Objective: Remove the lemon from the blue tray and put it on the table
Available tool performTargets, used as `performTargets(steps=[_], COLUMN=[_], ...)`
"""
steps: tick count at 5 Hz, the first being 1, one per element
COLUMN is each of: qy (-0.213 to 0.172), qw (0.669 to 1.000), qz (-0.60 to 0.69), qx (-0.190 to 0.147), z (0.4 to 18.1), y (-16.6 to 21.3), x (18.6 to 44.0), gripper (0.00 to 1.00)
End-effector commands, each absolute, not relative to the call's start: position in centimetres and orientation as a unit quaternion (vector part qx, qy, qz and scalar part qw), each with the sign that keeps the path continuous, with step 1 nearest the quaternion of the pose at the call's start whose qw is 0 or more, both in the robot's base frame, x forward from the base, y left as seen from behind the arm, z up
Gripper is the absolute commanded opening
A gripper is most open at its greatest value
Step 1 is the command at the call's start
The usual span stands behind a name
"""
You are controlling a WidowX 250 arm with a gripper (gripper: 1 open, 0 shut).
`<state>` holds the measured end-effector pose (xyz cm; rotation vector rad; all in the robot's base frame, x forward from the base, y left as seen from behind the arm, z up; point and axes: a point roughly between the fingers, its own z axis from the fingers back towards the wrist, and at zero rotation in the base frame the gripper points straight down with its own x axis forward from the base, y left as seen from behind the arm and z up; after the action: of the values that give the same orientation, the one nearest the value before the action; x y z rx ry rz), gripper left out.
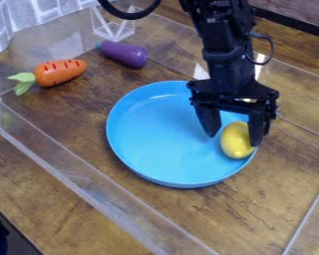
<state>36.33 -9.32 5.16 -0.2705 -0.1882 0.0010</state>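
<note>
The lemon point(235, 141), a small yellow oval, lies inside the blue tray point(156, 139) near its right rim. My gripper point(234, 127) hangs straight down over it, open, with one dark finger on each side of the lemon and the tips low around its upper part. The fingers have not closed on the fruit. The tray rests on the dark wood table point(69, 194).
An orange carrot point(59, 71) lies at the left and a purple eggplant point(123, 54) at the back, both outside the tray. A raised clear plastic edge point(43, 149) runs diagonally along the table's left front.
</note>
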Motion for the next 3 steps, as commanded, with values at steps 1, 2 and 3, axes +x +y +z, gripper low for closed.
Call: performTargets(steps=[1,2,3], qy=[-0.117,-0.119,-0.120], qw=[0.984,0.984,0.984], qz=[0.002,0.002,0.003], qx=[-0.136,-0.135,-0.134], z=[6.44,6.46,6.42], y=[-9.09,-9.07,-9.06], x=[36.86,36.95,37.03], gripper=[1.00,1.00,1.00])
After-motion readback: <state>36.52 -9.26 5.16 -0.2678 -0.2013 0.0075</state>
